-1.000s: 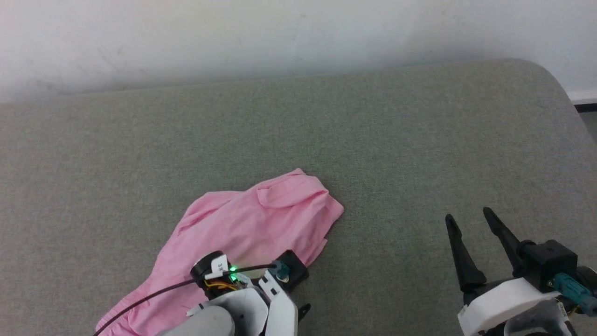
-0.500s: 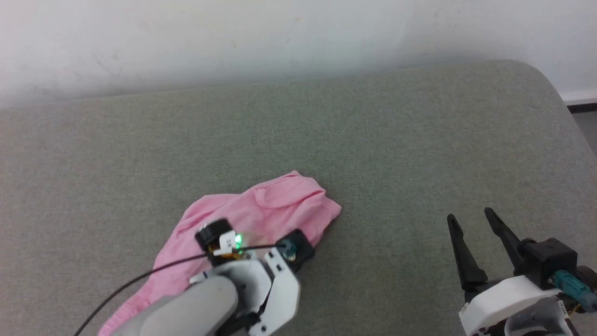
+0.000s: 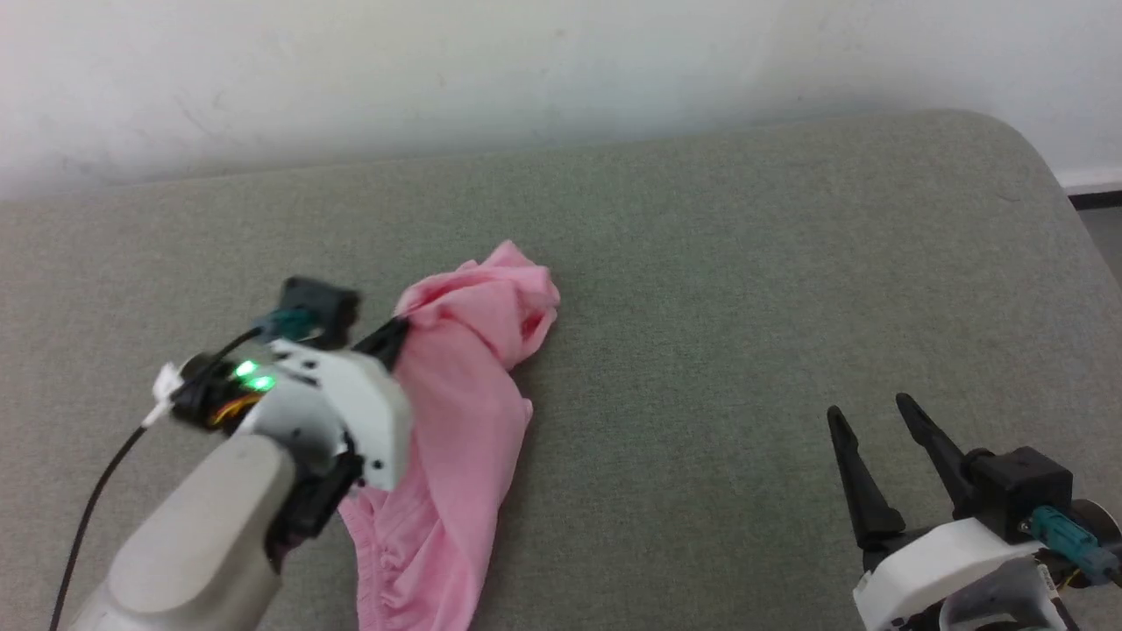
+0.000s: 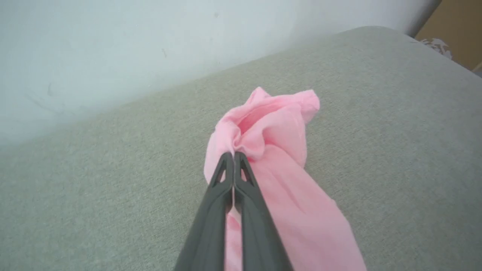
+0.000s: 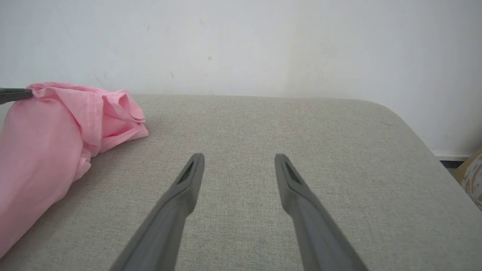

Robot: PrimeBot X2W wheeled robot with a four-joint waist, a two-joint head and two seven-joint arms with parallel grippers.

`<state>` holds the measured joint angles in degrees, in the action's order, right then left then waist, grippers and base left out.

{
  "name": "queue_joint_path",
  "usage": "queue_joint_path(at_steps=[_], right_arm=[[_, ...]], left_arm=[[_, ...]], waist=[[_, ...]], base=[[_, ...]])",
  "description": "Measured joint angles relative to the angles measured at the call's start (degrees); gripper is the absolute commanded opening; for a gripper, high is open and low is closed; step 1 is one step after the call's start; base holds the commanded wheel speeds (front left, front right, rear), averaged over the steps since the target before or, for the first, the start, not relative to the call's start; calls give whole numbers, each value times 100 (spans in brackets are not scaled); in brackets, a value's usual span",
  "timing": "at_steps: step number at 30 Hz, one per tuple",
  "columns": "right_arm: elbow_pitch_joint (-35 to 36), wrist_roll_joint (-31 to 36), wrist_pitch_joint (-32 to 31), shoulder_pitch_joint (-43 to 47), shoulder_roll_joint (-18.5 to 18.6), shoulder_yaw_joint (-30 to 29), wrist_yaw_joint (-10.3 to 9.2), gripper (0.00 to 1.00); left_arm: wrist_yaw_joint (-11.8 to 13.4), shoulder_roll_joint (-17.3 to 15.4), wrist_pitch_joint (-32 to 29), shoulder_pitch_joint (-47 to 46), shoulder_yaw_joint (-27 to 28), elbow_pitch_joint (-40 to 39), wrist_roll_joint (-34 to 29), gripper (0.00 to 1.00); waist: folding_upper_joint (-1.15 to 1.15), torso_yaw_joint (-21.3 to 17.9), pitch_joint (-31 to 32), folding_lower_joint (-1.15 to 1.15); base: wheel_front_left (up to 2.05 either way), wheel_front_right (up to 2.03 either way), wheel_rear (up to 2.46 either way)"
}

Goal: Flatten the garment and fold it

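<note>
garment (image 3: 465,438): thin pink cloth, matt, soft, creased; gathered at one end.
padded surface (image 3: 745,263): grey-green fabric, matt, fine rough weave.
wall (image 3: 526,53): white paint, matt, faintly scuffed.
left gripper (image 4: 234,155): dark grey fingers, plastic by the look, matt, smooth.
right gripper (image 5: 239,162): same dark matt finish.
left forearm (image 3: 193,543): pale casing, smooth, slight sheen.
cable (image 3: 88,517): black, smooth.

Item: grey-green fabric-covered pad (image 3: 745,263), flat, with a rounded far-right corner. 
Lying on it: one pink garment (image 3: 465,421), which was bunched into a long, crumpled strip running near to far, left of centre, gathered waistband at the near end.
</note>
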<state>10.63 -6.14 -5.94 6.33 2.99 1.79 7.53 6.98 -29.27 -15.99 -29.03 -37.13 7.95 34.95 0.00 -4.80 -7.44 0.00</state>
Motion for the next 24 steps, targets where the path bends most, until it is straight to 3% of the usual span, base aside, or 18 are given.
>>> queue_joint_path(at_steps=[2,3,5,10,17,21,24], right_arm=[[-16,-2,1,-8,1,-1,0,100],[-27,-8,2,-13,1,0,0,100],[-42,-8,15,-17,1,-2,0,100],[-96,-8,49,-24,3,-18,0,100],[-169,-49,45,-13,2,16,0,100],[-154,-49,1,48,1,25,0,100],[-135,-49,-59,144,2,32,0,100]], left_arm=[[19,-19,171,170,192,360,211,0],[16,-11,287,236,261,519,316,23],[12,19,480,330,352,779,421,100],[56,269,1332,523,601,948,531,100],[468,475,2635,1301,911,611,476,100],[726,510,2759,1885,957,321,481,100],[719,468,2326,2144,771,186,548,100]], waist=[[0,-21,-56,0],[0,-28,-84,0],[0,-39,-139,0],[0,-8,-171,1],[0,94,76,-1],[0,186,259,-1],[0,302,359,-1]], base=[[0,0,0],[0,0,0],[0,0,0],[0,0,0],[0,0,0],[0,0,0],[0,0,0]])
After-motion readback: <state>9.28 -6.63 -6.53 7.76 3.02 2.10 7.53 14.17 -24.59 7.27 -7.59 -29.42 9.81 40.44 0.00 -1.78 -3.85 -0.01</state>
